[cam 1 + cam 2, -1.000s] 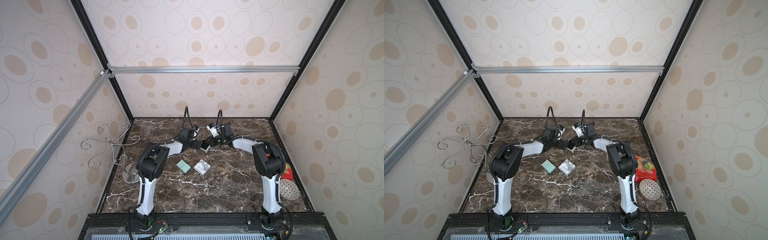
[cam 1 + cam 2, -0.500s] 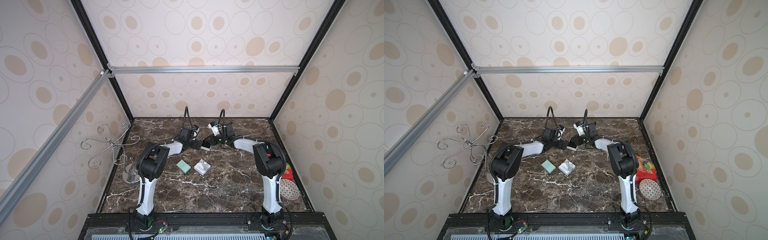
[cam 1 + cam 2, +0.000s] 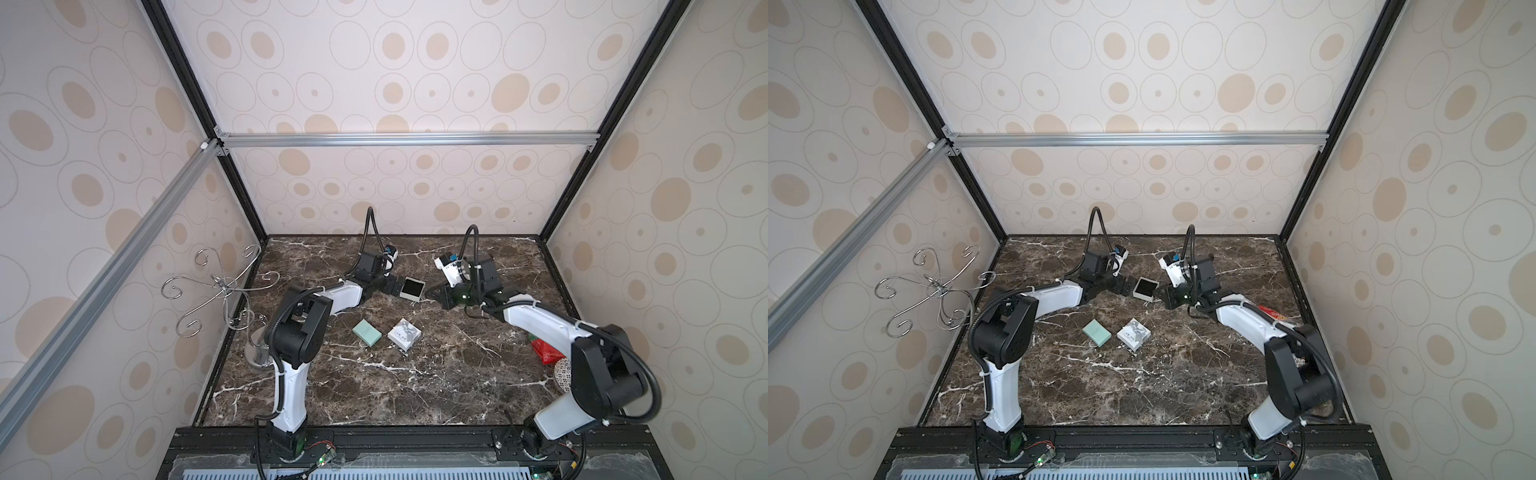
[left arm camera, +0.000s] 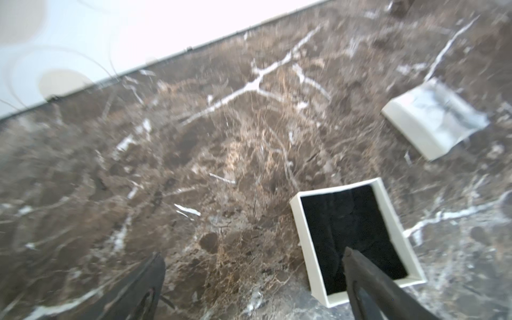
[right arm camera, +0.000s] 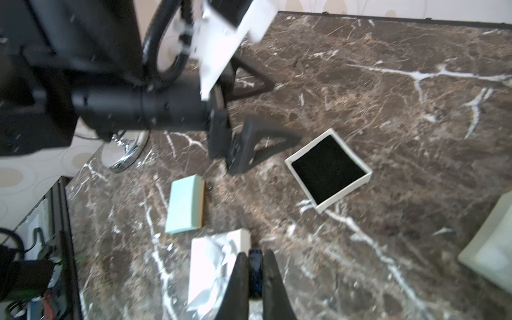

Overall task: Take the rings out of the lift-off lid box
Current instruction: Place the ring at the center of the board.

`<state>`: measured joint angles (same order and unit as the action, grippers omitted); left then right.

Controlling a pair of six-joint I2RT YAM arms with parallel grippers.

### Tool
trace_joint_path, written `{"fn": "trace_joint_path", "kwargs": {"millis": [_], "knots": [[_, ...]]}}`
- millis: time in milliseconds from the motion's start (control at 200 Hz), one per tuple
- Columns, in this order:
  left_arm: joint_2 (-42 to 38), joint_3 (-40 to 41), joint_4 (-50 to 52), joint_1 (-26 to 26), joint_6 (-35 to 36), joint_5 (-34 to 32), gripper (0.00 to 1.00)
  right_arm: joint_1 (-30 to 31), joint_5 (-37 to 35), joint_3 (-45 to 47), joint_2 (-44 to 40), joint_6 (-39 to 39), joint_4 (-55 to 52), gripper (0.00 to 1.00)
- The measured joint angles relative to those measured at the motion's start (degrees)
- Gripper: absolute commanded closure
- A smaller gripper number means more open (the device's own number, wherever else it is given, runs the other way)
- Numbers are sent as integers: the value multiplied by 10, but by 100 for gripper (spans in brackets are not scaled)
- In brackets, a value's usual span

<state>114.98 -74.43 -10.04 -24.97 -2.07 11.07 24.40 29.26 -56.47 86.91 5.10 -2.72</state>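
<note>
Right gripper [image 5: 254, 256] is pinching shut on a small dark item [image 5: 255, 270], judged to be one of the rings, which is lying lengthwise between its fingers. Left gripper [image 4: 252, 260] is standing fully spread and holding nothing. The open box [image 5: 345, 192] is sitting at the far middle of the table [image 3: 415, 395], between the two grippers: left gripper just to its left, right gripper just to its right. Its black lining is showing no further rings. The others cannot be located.
</note>
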Motion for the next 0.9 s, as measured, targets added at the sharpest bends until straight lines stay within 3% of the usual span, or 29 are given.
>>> {"fn": "trace_joint_path", "kwargs": {"millis": [175, 345, 620, 900], "knots": [[-35, 17, -24, 0, 0, 3, 0, 96, -12, 101, -93, 44, -48, 100], [-38, 45, -36, -2, 0, 2, 0, 145, -12, 190, -117, 121, -48, 100], [-56, 81, -40, -3, -1, 1, 0, 174, 10, 256, -49, 240, 65, 100], [-66, 87, -47, -3, -1, 0, 0, 194, 26, 252, 13, 271, 122, 100]]}}
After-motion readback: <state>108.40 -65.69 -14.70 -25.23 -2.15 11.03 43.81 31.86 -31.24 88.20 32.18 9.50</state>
